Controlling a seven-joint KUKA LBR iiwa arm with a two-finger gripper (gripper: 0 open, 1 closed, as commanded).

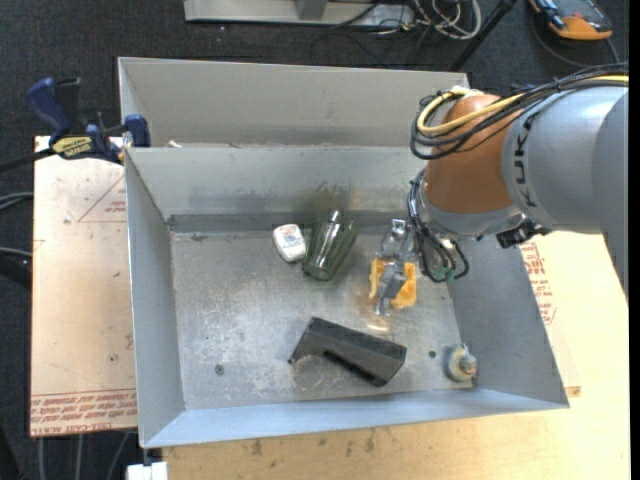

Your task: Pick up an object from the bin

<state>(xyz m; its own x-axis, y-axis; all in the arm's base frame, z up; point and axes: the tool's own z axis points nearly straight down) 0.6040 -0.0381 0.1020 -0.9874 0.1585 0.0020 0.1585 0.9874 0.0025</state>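
Note:
My gripper [393,265] hangs in the right half of the bin, its metal fingers pointing down onto a small yellow-orange thing [394,286] on the floor. The fingers sit at that thing's top edge, touching or just above it. To the left a green see-through cup [329,246] lies on its side near the back wall. Beside the cup lies a small white thing with a red mark [289,241].
A black angular block [349,351] lies near the front wall, left of the gripper. A small round metal knob [460,364] sits in the front right corner. The orange-covered wrist and cables hang over the bin's right side.

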